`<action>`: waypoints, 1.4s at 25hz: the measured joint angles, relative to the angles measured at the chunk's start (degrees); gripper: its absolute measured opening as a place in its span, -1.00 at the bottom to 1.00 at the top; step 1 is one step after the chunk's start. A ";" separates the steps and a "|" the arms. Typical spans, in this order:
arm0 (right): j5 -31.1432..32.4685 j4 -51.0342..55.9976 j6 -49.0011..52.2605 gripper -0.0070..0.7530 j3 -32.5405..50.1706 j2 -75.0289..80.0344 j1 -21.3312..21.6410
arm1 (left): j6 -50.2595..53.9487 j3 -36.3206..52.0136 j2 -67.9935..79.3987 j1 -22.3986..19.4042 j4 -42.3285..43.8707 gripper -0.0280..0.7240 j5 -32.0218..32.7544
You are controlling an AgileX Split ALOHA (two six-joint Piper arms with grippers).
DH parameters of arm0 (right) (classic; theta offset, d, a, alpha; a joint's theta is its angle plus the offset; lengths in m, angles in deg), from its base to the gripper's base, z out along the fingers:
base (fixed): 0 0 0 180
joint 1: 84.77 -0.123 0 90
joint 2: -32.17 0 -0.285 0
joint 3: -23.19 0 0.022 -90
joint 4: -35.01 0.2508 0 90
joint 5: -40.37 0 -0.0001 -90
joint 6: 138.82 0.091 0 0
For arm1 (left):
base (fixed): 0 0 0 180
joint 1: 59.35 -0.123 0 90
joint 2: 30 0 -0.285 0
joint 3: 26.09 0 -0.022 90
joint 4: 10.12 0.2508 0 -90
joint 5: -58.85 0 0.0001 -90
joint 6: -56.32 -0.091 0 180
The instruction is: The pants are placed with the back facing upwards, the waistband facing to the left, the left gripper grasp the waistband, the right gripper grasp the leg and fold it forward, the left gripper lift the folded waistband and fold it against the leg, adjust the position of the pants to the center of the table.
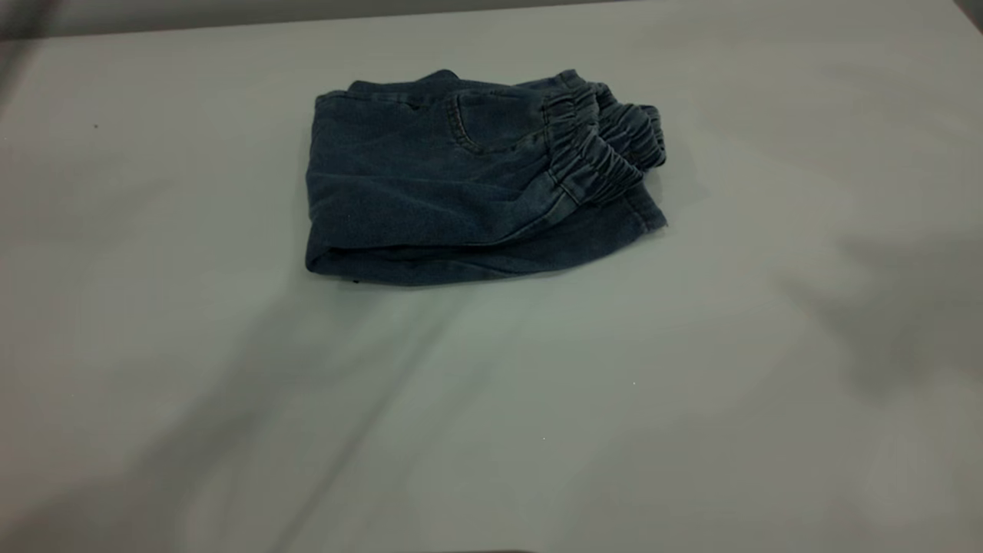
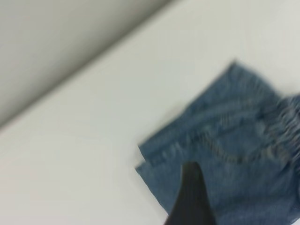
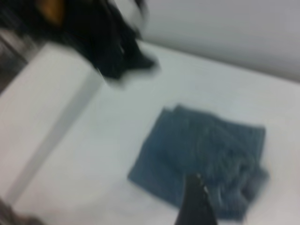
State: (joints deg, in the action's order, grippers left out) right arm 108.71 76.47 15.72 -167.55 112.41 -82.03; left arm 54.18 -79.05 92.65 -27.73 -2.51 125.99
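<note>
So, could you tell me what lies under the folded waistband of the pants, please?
Under the waistband a lower denim layer of the pants shows, with its hem edge resting on the table. Anything deeper in the fold is covered.

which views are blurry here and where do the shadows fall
Exterior view: sharp on the folded pants, dim overall, with soft grey shadows streaking across the table in front and at the right. Left wrist view: smeared, the pocket stitching soft and a dark finger out of focus in front. Right wrist view: blurriest, the pants a vague blue patch and the other arm a dark smudge.
</note>
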 joint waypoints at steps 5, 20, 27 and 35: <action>3.75 -7.32 7.46 0.13 0.20 -9.99 0.00 | 0.05 -0.05 -11.95 0.00 -0.37 0.43 0.00; 4.80 -15.09 19.02 0.13 10.57 -42.15 0.00 | -2.37 29.17 -42.44 0.00 -7.60 0.43 0.00; 4.80 -15.31 19.96 0.13 21.30 -50.36 0.00 | -3.17 48.21 -57.47 0.00 -7.60 0.43 0.00; 4.80 -15.62 19.96 0.13 33.66 -60.43 0.00 | -3.17 66.65 -76.38 0.00 -7.60 0.43 0.00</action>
State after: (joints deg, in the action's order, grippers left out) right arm 113.52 60.86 35.68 -133.88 51.99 -82.03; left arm 51.01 -12.39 16.27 -27.74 -10.12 125.99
